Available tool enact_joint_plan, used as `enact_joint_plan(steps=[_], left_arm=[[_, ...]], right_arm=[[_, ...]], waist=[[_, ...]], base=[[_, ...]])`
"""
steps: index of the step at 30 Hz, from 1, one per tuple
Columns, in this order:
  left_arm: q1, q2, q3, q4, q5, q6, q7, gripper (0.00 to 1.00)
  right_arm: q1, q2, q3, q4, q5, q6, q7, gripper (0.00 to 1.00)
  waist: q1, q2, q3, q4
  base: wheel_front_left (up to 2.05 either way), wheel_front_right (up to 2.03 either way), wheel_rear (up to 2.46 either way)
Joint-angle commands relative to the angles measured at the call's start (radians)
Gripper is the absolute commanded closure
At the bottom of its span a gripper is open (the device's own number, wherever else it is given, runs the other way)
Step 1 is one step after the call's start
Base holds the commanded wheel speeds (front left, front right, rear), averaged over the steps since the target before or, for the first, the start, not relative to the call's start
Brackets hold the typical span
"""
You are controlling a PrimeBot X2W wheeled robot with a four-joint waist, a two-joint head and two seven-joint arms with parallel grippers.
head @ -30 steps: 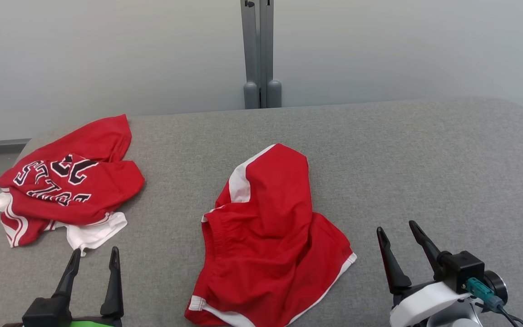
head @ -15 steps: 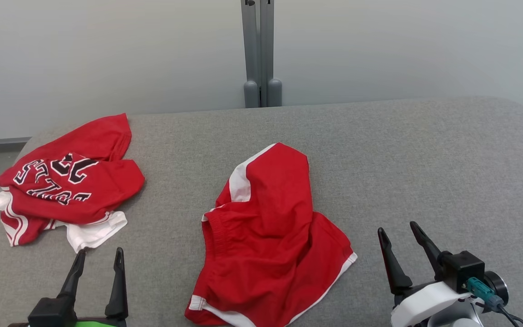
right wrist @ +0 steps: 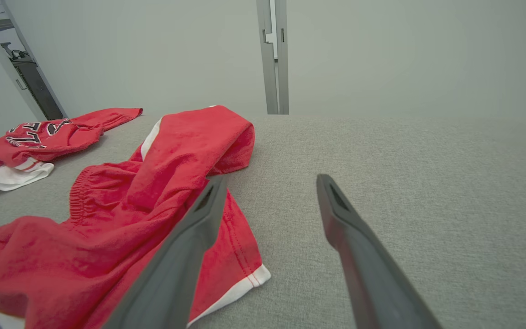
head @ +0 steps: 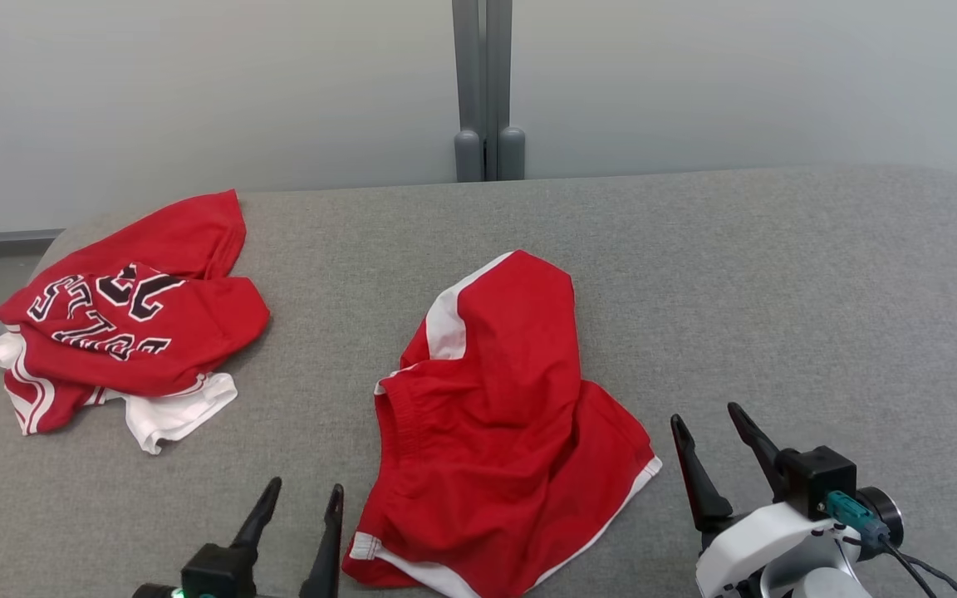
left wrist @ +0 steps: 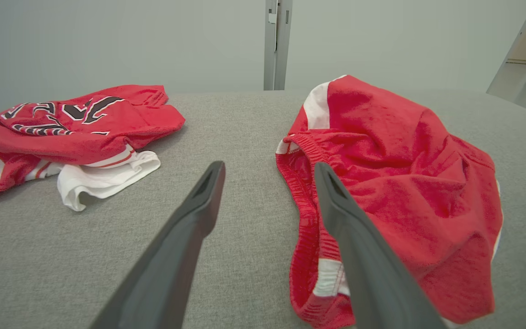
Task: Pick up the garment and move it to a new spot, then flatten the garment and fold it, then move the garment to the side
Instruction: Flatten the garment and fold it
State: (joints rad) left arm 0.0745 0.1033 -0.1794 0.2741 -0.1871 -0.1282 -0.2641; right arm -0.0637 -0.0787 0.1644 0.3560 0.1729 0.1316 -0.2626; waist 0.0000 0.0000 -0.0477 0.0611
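Observation:
A red garment with white trim and an elastic waistband lies crumpled at the middle of the grey padded table. My left gripper stands open just left of the garment's near corner, not touching it. In the left wrist view the left gripper points along the waistband edge of the garment. My right gripper is open just right of the garment's white-trimmed hem, nothing between its fingers. The right wrist view has the right gripper beside the garment, over bare table.
A second red top with black lettering and white trim lies bunched at the table's far left, near the edge. A grey post stands behind the table against a pale wall. The table's right half is bare fabric.
My left gripper has moved right, from near the lettered top to the garment's near left corner. The right gripper has shifted slightly left. The head view has shifted a little.

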Motion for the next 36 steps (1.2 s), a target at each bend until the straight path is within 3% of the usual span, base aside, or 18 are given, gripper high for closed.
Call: enact_joint_plan(steps=[1, 9, 25, 26, 27, 28, 29, 30, 36], left_arm=[[-0.022, 0.007, -0.029, 0.022, -0.013, -0.004, 0.000, 0.00], [-0.062, 0.043, -0.188, 0.146, -0.060, -0.004, 0.000, 0.00], [-0.198, 0.051, -0.329, 0.281, -0.155, -0.004, 0.000, 0.00], [-0.204, 0.050, -0.336, 0.285, -0.158, -0.004, 0.000, 0.09], [-0.210, 0.047, -0.349, 0.290, -0.164, -0.004, 0.000, 0.36], [-0.212, 0.047, -0.359, 0.292, -0.167, -0.004, 0.000, 0.93], [-0.216, 0.046, -0.366, 0.290, -0.176, -0.004, 0.000, 1.00], [-0.217, 0.046, -0.370, 0.288, -0.182, -0.004, 0.000, 1.00], [-0.186, 0.045, -0.383, 0.239, -0.213, -0.004, 0.000, 1.00]], right_arm=[[-0.021, 0.000, 0.004, 0.016, -0.001, -0.002, -0.003, 0.00], [-0.089, 0.006, 0.042, 0.183, -0.003, -0.002, -0.003, 0.00], [-0.234, 0.023, 0.059, 0.452, 0.017, -0.002, -0.003, 0.00], [-0.239, 0.025, 0.058, 0.462, 0.020, -0.002, -0.003, 0.00], [-0.242, 0.026, 0.063, 0.476, 0.023, -0.002, -0.003, 0.00], [-0.245, 0.026, 0.067, 0.482, 0.031, -0.002, -0.003, 0.00], [-0.246, 0.027, 0.071, 0.489, 0.042, -0.002, -0.003, 0.21], [-0.241, 0.027, 0.077, 0.496, 0.048, -0.002, -0.003, 1.00], [-0.216, 0.026, 0.103, 0.474, 0.106, -0.002, -0.001, 1.00]], waist=[[0.0000, 0.0000, 0.009, 0.004], [0.0000, 0.0000, 0.036, 0.010], [0.0000, 0.0000, 0.126, 0.052], [0.0000, 0.0000, 0.130, 0.055], [0.0000, 0.0000, 0.135, 0.059], [0.0000, 0.0000, 0.138, 0.061], [0.0000, 0.0000, 0.140, 0.063], [0.0000, 0.0000, 0.142, 0.064], [0.0000, 0.0000, 0.142, 0.066]], base=[[0.00, 0.00, 0.00], [0.00, 0.00, 0.00], [0.00, 0.00, 0.00], [0.00, 0.00, 0.00], [0.00, 0.00, 0.00], [0.00, 0.00, 0.00], [0.00, 0.00, 0.00], [0.00, 0.00, 0.00], [0.00, 0.00, 0.00]])
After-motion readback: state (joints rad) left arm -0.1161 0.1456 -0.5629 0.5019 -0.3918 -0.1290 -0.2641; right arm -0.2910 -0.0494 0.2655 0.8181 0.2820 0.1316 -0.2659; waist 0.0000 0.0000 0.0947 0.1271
